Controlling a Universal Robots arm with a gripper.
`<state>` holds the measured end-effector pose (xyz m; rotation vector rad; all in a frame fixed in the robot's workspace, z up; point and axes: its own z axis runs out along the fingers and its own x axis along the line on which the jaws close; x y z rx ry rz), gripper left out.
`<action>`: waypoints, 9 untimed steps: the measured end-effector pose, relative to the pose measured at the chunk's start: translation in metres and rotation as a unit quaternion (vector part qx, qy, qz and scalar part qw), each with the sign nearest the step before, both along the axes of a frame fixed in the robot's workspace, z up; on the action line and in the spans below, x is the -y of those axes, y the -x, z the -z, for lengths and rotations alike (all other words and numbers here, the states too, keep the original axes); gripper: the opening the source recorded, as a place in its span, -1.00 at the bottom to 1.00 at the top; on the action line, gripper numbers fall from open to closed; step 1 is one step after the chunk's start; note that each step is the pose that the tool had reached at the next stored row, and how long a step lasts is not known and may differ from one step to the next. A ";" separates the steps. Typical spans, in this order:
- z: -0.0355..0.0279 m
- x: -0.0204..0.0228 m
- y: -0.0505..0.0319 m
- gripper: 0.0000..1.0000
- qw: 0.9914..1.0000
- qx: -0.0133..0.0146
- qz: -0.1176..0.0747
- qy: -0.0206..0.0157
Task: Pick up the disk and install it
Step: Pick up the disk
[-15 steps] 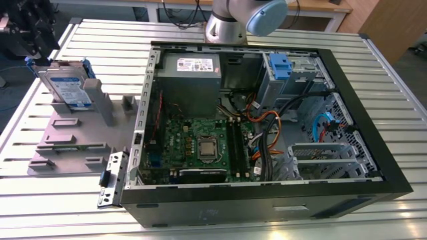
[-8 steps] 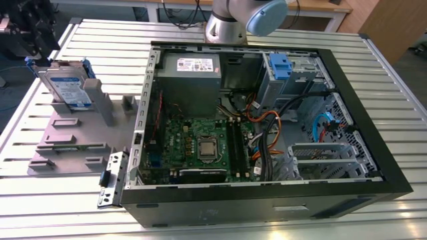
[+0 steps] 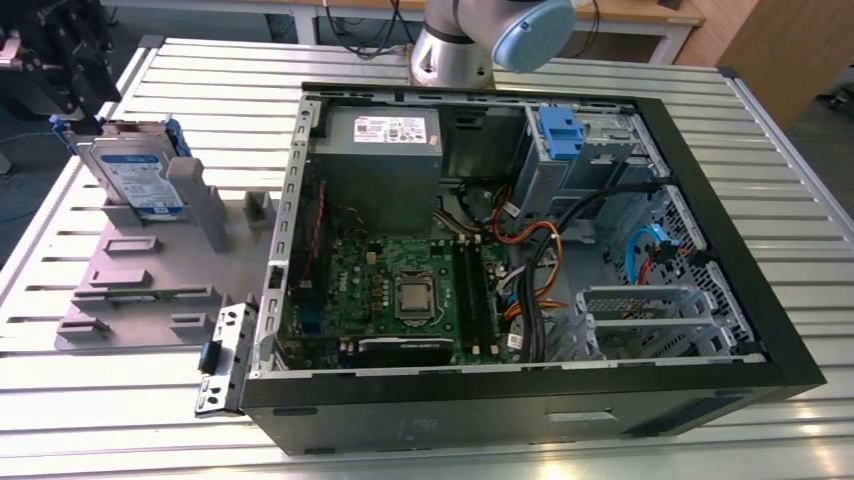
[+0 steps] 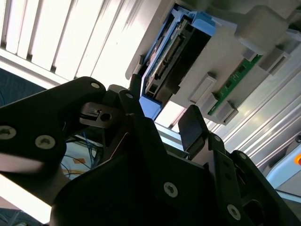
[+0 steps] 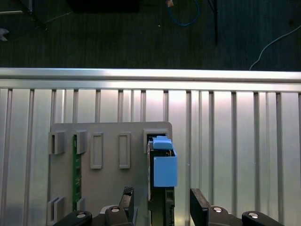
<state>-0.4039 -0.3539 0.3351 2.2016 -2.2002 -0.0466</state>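
Observation:
The disk (image 3: pixel 134 175) stands on edge in a slot of the grey holder plate (image 3: pixel 147 290), at the exterior view's left, its white-and-blue label facing the exterior camera. Its blue carrier bracket edge shows in the first wrist view (image 5: pixel 164 169) and, with the connector side, in the second wrist view (image 4: pixel 174 52). My black gripper (image 3: pixel 60 85) hovers at the disk's top edge. It is open (image 5: pixel 162 207), one finger (image 5: pixel 127 200) on each side of the disk's edge, with gaps between pads and disk. The same open gripper (image 4: pixel 164 115) sits at the disk.
The open computer case (image 3: pixel 747 330) lies at the exterior view's right, with a grey drive bay and blue latch (image 3: pixel 561 135) at its far corner and a power supply (image 3: pixel 380 150) beside it. A green memory stick (image 5: pixel 74 172) stands in the holder plate. The slatted table edge (image 5: pixel 150 73) is close behind.

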 end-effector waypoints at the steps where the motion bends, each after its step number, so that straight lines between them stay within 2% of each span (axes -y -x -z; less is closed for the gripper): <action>1: 0.0003 0.0000 0.0000 0.18 1.000 0.000 0.000 0.000; 9: 0.0026 0.0000 0.0000 0.18 1.000 0.000 0.000 0.000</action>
